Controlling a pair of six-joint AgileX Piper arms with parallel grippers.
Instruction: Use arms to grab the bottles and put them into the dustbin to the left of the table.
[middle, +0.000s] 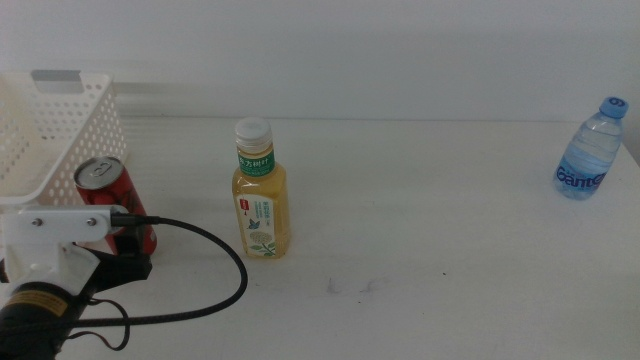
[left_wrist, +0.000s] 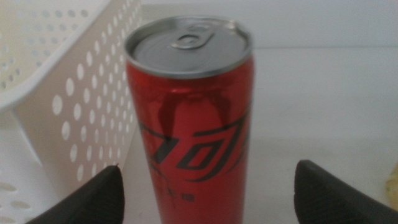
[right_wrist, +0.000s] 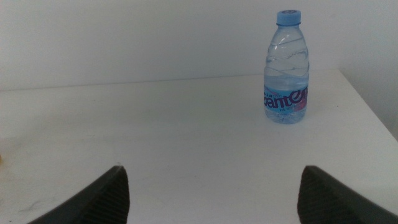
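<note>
A red cola can (middle: 113, 198) stands upright on the white table (middle: 430, 220), right beside the white perforated dustbin (middle: 55, 130) at the left. My left gripper (middle: 127, 250) is at the can's lower body. In the left wrist view the can (left_wrist: 193, 112) fills the gap of the open left gripper (left_wrist: 208, 186), with both jaws apart from its sides. The yellow tea bottle (middle: 262, 195) stands mid-table, upright. The small water bottle (middle: 590, 150) stands at the far right. My right gripper (right_wrist: 211, 193) is open and empty, well short of the water bottle (right_wrist: 286, 68); it is outside the middle view.
The dustbin wall (left_wrist: 68, 93) stands close beside the can on the left gripper's side. A black cable (middle: 215, 270) loops from the left arm over the table in front of the tea bottle. The table's right edge runs just past the water bottle.
</note>
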